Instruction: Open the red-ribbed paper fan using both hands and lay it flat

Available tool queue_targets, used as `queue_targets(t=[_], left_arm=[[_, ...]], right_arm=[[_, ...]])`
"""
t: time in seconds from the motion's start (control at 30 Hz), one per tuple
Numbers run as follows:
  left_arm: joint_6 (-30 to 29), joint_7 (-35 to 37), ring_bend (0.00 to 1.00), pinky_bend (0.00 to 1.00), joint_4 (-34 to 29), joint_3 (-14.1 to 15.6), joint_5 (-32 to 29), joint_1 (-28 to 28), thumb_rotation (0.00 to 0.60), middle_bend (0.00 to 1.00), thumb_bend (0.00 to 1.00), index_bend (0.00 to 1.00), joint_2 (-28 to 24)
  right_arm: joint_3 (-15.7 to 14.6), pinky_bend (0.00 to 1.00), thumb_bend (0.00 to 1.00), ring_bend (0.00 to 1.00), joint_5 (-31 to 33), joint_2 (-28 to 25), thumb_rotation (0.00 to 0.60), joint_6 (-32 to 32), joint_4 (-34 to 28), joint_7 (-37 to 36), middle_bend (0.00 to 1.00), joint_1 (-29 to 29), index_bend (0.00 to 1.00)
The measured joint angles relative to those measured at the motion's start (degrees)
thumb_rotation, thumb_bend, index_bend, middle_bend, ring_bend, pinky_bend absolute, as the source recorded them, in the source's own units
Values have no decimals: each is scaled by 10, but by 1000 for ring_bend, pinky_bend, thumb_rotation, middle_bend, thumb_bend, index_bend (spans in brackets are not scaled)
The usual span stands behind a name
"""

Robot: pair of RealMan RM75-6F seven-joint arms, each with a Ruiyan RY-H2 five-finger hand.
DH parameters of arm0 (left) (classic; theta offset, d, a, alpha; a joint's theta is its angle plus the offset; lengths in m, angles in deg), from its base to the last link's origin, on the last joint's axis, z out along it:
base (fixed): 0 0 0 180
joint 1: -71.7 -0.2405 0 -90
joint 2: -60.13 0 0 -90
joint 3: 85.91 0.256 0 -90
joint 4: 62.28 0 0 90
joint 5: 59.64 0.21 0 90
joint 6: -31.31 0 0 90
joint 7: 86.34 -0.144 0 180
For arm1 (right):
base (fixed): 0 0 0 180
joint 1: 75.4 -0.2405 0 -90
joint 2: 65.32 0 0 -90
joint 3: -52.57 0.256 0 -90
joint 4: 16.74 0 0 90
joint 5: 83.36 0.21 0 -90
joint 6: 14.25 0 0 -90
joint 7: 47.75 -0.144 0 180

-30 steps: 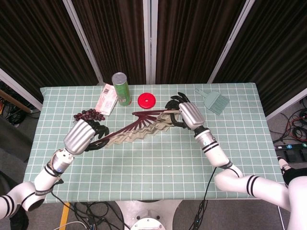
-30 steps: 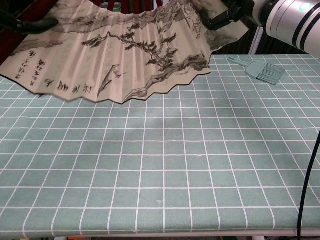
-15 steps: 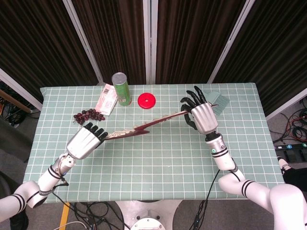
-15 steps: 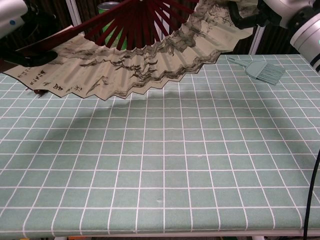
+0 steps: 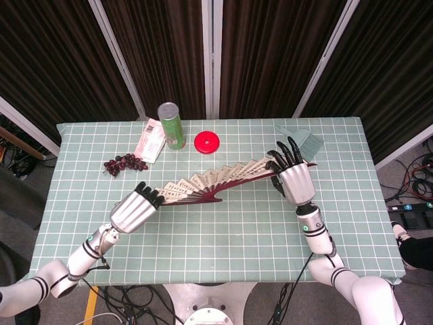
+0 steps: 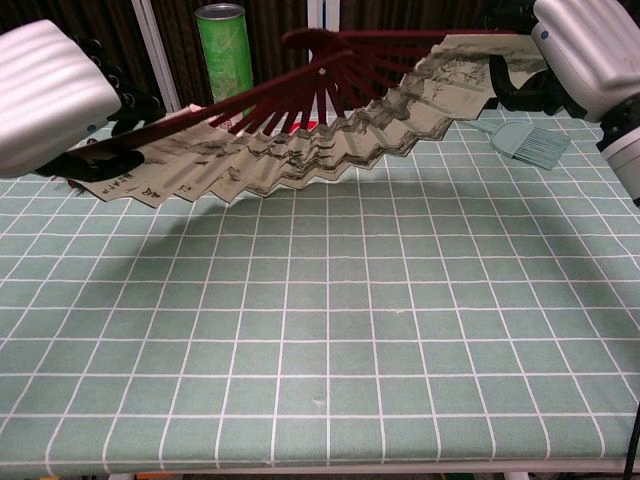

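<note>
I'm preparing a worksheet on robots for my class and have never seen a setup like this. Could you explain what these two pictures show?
It is a two-armed robot with humanlike hands at a green gridded table. One picture looks down from its head, the other forward from its chest. The left hand and right hand each grip an end of an open red-ribbed paper fan, holding it above the table. On the table lie a green canister, red lid, grapes, a snack packet and a small brush.
</note>
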State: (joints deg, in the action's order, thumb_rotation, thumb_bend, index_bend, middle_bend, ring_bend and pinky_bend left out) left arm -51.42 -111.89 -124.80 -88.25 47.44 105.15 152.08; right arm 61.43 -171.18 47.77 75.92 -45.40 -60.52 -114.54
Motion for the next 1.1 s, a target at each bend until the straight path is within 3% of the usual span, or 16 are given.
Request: queue_targets(t=[0.2,0.33,0.47,0.63,0.77,0.93,1.1], left_arm=[[69,7,508,542,-102,7,-47,0,600,464,212,306,-26],[122,-2,425,515,-190,9,-89,1,600,389,55,207,-56],[173,-15,339,453,-247,11,-130,3,600,316,0,160,-78],[234,-11,217,349,-284,13,-178,14,600,224,0,116,-96],[262,10,207,340,-299,10,-207,23,600,211,0,111,-108],[269,56,208,329,-303,4,-226,26,600,211,0,110,-121],[265,114,207,321,-302,-7,-248,21,600,211,0,110,-138]], right_arm=[[-18,0,540,38,-6,0,600,-9,9,-18,265,23,346],[-30,0,471,0,-11,-21,600,-16,-23,-2,210,37,206],[-43,0,426,0,-13,-48,600,-34,-78,23,149,52,86],[-57,0,317,0,-4,-95,600,-79,-182,72,48,71,0],[-61,0,200,0,20,-143,600,-136,-282,120,4,78,0],[-57,0,79,0,106,-229,600,-257,-436,198,0,80,0],[-50,0,0,0,213,-291,600,-349,-519,275,0,72,0]])
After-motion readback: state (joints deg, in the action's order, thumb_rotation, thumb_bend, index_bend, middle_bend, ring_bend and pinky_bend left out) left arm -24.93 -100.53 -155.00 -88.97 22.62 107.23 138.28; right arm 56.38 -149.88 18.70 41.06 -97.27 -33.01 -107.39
